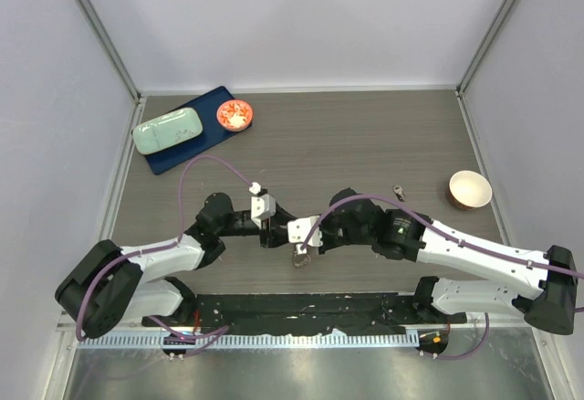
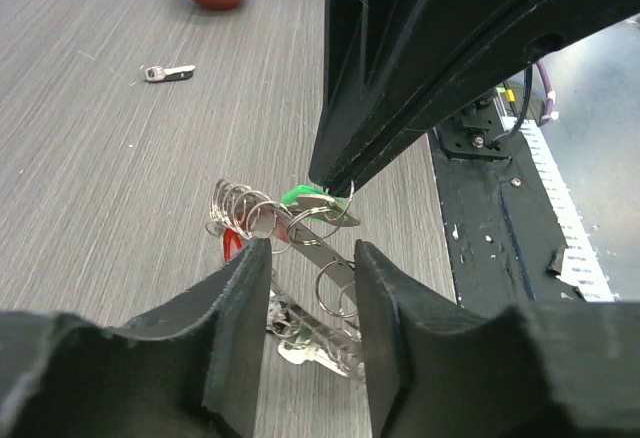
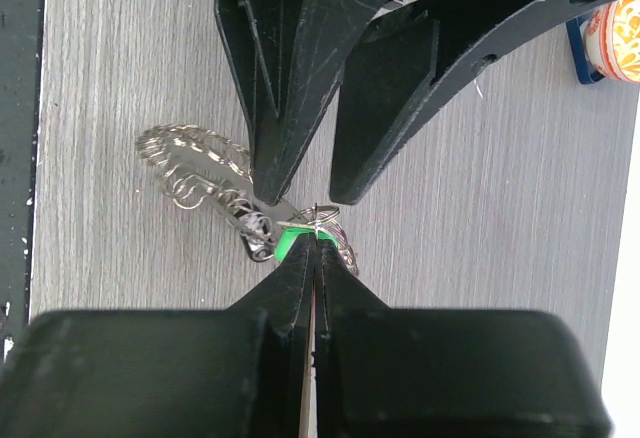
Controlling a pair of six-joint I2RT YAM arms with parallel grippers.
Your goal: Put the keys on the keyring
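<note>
The keyring (image 2: 318, 258), a grey metal band hung with many small silver rings and keys, hangs well above the table between both grippers; it also shows in the right wrist view (image 3: 195, 163) and in the top view (image 1: 299, 257). My right gripper (image 3: 315, 238) is shut on the green-tagged key (image 3: 290, 241), which sits at the ring; its tip comes down from above in the left wrist view (image 2: 335, 186). A red tag (image 2: 230, 246) hangs on the bunch. My left gripper (image 2: 310, 253) is open, its fingers (image 3: 275, 158) astride the ring's band.
A loose small key (image 2: 165, 73) lies on the table to the right (image 1: 400, 192). A red bowl with a cream inside (image 1: 469, 189) stands beyond it. A blue tray (image 1: 173, 158) with a green case (image 1: 168, 131) and a red dish (image 1: 234, 115) sits at the back left.
</note>
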